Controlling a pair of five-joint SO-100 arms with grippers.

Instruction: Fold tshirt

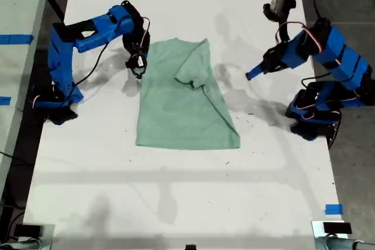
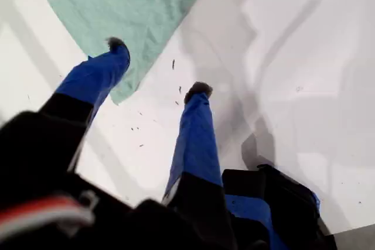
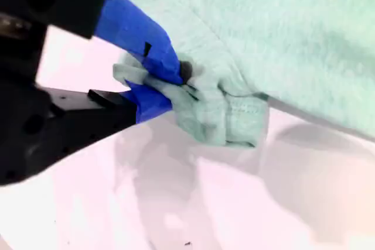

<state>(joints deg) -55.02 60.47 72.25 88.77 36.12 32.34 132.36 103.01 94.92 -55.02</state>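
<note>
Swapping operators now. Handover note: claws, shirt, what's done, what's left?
First claw: open, empty, above the table off the shirt's edge, on the exterior view's right.
Second claw: shut on a bunched bit of the shirt edge, at the shirt's upper corner on the exterior view's left.
Shirt: mid-table, lying as a broad piece; the side on the exterior view's right is already folded in over the body.
Left: likely fold in the side the second claw holds, then fold across. Nothing else on the table.
</note>
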